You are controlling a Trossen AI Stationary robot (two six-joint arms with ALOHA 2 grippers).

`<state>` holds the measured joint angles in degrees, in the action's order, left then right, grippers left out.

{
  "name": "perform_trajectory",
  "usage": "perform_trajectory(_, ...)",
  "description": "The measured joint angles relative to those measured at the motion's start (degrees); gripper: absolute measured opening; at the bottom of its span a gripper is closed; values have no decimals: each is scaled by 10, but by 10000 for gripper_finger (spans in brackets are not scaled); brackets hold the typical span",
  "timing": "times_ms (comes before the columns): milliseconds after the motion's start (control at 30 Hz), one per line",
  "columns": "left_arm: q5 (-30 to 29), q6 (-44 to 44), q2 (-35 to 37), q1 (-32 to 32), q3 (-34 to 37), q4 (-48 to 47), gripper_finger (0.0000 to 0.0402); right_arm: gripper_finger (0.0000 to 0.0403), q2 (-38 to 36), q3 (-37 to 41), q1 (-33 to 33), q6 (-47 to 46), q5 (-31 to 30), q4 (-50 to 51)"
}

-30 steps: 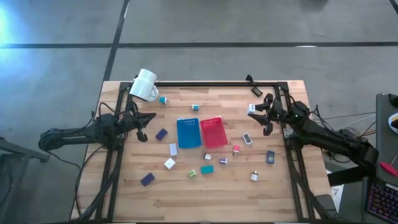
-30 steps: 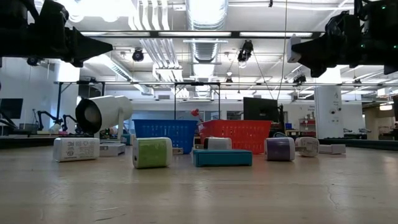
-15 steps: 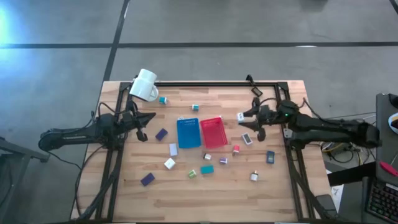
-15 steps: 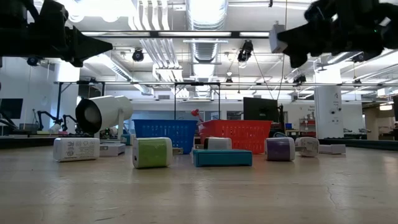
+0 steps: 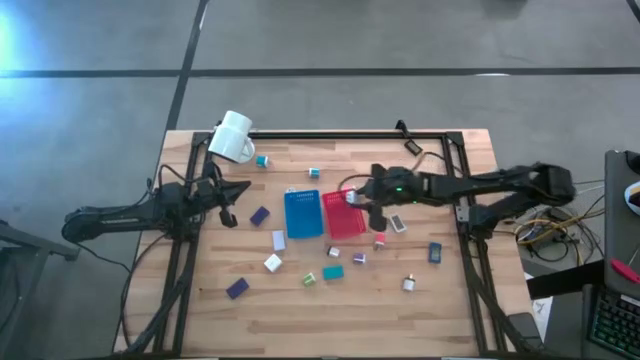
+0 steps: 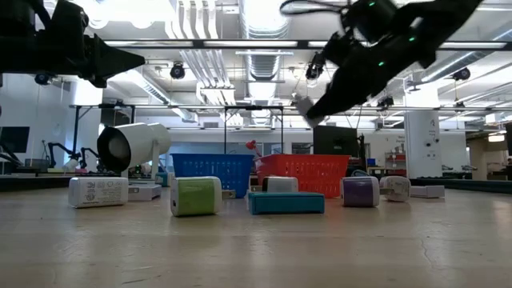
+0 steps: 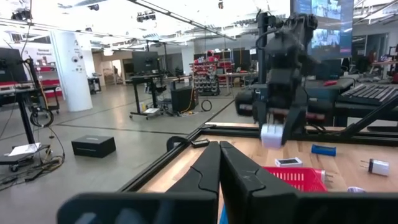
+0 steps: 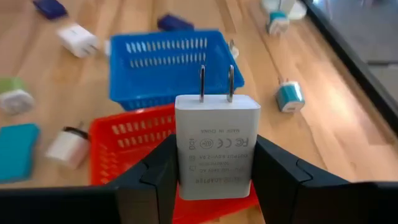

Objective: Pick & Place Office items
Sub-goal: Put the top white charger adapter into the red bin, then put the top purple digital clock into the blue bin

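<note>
Charger (image 8: 216, 148) above tray (image 8: 124, 146)

**My own bodywork, up close**

My two arms are dark, jointed, almost black. Small green lights glow on my right arm (image 5: 455, 186). Thin black cables trail along my left arm (image 5: 130, 213). My fingers (image 8: 283, 180) are matte black, blocky and angular.

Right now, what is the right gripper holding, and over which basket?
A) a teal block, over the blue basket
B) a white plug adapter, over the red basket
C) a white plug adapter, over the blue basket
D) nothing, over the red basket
B: the right gripper clamps a white plug adapter, prongs pointing away, and the high view places it above the red basket, beside the blue basket.
</note>
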<state>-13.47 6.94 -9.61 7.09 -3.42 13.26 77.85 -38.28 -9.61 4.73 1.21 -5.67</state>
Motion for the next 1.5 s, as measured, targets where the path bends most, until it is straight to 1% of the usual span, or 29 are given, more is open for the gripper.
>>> perform_trajectory(167,0,-1,0,0,0,0,12,152,95,-65,4,5,0,61)
perform_trajectory(300,0,-1,0,0,0,0,7,152,151,-114,9,13,0,119)
perform_trajectory(433,0,-1,0,0,0,0,7,152,192,-150,16,15,0,159)
perform_trajectory(567,0,-1,0,0,0,0,12,153,224,-166,19,19,0,163)
perform_trajectory(700,0,1,0,0,0,0,12,169,247,-181,19,22,0,163)
perform_trajectory(967,1,10,-1,0,0,0,8,192,263,-188,19,36,1,163)
perform_trajectory(1233,1,5,-1,0,0,-5,17,224,261,-187,19,19,2,163)
perform_trajectory(1367,1,6,-1,0,0,-5,18,240,243,-186,18,14,2,164)
perform_trajectory(1500,2,0,-1,0,0,-8,16,243,198,-186,18,15,2,159)
